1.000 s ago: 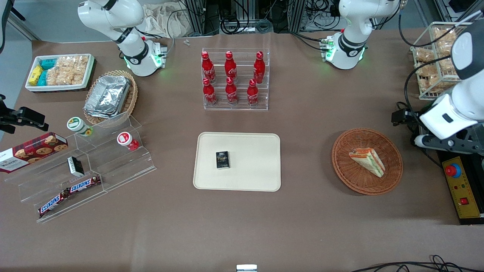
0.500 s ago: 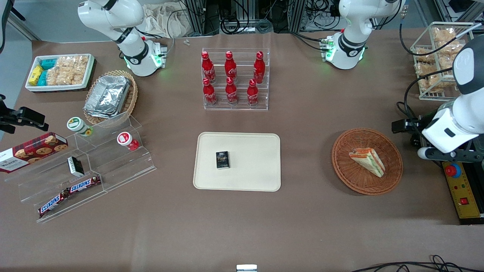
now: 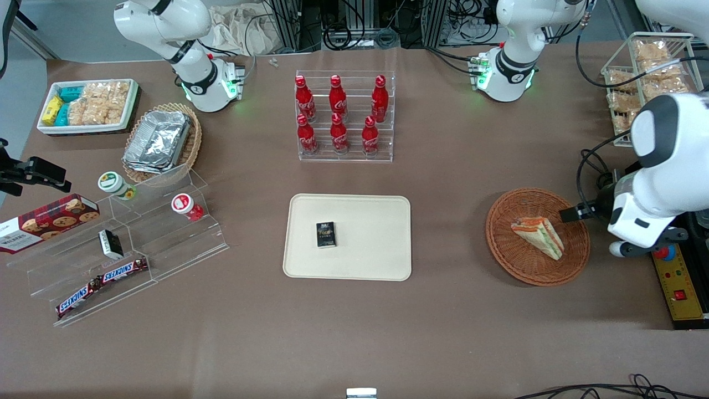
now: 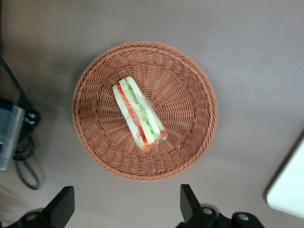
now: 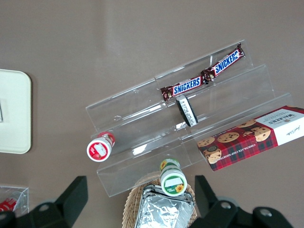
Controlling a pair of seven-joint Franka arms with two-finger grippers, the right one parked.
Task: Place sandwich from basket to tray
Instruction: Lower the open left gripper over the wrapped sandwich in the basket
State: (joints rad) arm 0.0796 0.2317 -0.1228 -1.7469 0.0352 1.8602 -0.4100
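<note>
- over the last second the working arm has swung in from the desk edge toward the reddish-brown wicker basket (image 3: 537,236); its hand (image 3: 573,214) now reaches over the basket's rim at the working arm's end of the desk, where a second ago it hung clear of the rim
- the hand (image 4: 124,209) has its fingers (image 4: 61,207) set wide apart and holds nothing; in the wrist view the whole basket (image 4: 190,142) lies spread beneath it
- the wedge sandwich (image 3: 538,236) lies on its side in the middle of the basket, untouched and in the same spot as before; its clear wrap and its red and green filling (image 4: 138,113) show plainly from above
- the cream tray (image 3: 365,260) sits well apart toward the middle of the desk, carrying only a small black box (image 3: 326,234); the bare tray floor beside the box looks ample for the wedge
- judgement: this is the approach step, and nothing has been lifted yet; the hand is off-centre, so it likely needs to come over the sandwich, line its fingers across the bread faces and descend
- risk, as i read it: the slippery wrap and soft bread could let the wedge slide or squash under a hard pinch, and the light basket could shift if a finger catches its weave
</note>
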